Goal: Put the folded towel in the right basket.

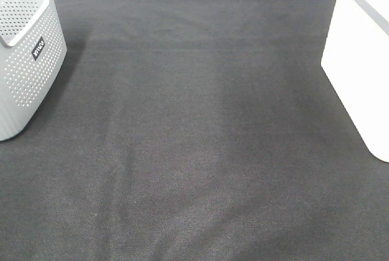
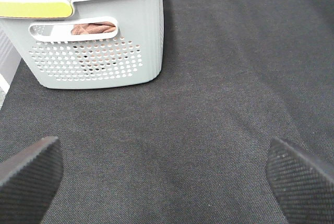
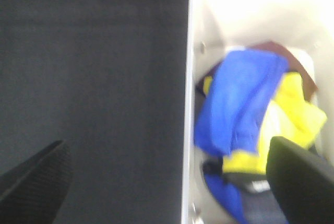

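The blue towel point(image 3: 237, 101) lies inside the white right basket point(image 3: 189, 78), draped loosely over yellow cloths point(image 3: 295, 112); the view is blurred. My right gripper point(image 3: 167, 187) is open and empty, with one finger over the dark tabletop and the other finger point(image 3: 300, 182) over the basket's inside. The white basket also shows at the right edge of the exterior high view point(image 1: 358, 60), its contents hidden there. My left gripper point(image 2: 167, 182) is open and empty, well above the dark tabletop. Neither gripper shows in the exterior high view.
A grey perforated basket point(image 1: 27, 60) with a small black label stands at the far left; in the left wrist view point(image 2: 94, 46) it holds brownish and grey cloths. A dark cloth point(image 1: 194, 139) covers the table between the baskets. More blue fabric point(image 3: 224, 200) lies lower in the white basket.
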`<state>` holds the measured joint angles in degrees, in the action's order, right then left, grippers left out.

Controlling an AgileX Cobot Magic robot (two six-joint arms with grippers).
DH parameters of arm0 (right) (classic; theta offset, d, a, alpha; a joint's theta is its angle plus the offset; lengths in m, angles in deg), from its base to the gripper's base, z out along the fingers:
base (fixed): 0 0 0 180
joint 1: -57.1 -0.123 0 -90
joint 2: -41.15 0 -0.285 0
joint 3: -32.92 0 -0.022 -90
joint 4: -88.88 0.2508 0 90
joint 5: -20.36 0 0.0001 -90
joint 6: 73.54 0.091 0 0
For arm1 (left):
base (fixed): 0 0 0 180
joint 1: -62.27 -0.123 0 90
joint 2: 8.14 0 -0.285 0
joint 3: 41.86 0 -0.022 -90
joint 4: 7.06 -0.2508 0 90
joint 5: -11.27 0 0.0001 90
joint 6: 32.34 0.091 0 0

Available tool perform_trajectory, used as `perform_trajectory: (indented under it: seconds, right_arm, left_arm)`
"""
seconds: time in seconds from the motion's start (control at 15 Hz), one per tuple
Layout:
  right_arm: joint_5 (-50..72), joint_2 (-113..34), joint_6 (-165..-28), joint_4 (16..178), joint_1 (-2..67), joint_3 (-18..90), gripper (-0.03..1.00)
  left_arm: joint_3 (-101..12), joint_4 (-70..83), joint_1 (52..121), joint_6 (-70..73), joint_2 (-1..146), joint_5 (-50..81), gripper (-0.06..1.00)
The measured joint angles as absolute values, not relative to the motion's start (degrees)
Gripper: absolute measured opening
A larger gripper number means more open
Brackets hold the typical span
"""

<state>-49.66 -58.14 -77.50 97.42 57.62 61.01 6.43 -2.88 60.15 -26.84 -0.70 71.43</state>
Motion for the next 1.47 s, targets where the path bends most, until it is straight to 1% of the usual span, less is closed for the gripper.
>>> perform_trajectory:
  seconds: [0.2,0.27,0.33,0.4,0.53,0.73,0.93,1.2,1.47]
  right_arm:
    - [-49.6,-45.3,-77.5,96.3,57.6,46.2,0.96]
    - [-49.6,-45.3,-77.5,96.3,57.6,46.2,0.96]
    - [-49.7,-32.6,-75.8,96.2,57.6,32.6,0.96]
    - [-49.7,-32.6,-75.8,96.2,57.6,32.6,0.96]
    - [-49.7,-23.8,-73.5,96.2,57.6,22.8,0.96]
    - [-49.8,-10.0,-70.7,96.2,57.6,11.4,0.96]
    - [-49.8,3.6,-72.5,96.1,57.6,4.1,0.96]
    - [-49.7,19.0,-80.1,95.8,57.6,-3.0,0.96]
    - [-45.8,29.1,-83.2,95.1,57.6,-12.7,0.96]
  left_arm:
    - [6.4,-2.9,60.2,-26.8,-0.7,71.4,0.99]
    - [6.4,-2.9,60.2,-26.8,-0.7,71.4,0.99]
    - [6.4,-2.9,60.2,-26.8,-0.7,71.4,0.99]
    - [6.4,-2.9,60.2,-26.8,-0.7,71.4,0.99]
    - [6.4,-2.9,60.2,-26.8,-0.7,71.4,0.99]
    - [6.4,-2.9,60.2,-26.8,-0.7,71.4,0.99]
    - [6.4,-2.9,60.2,-26.8,-0.7,71.4,0.99]
    - [6.4,-2.9,60.2,-26.8,-0.7,71.4,0.99]
    - [6.4,-2.9,60.2,-26.8,-0.7,71.4,0.99]
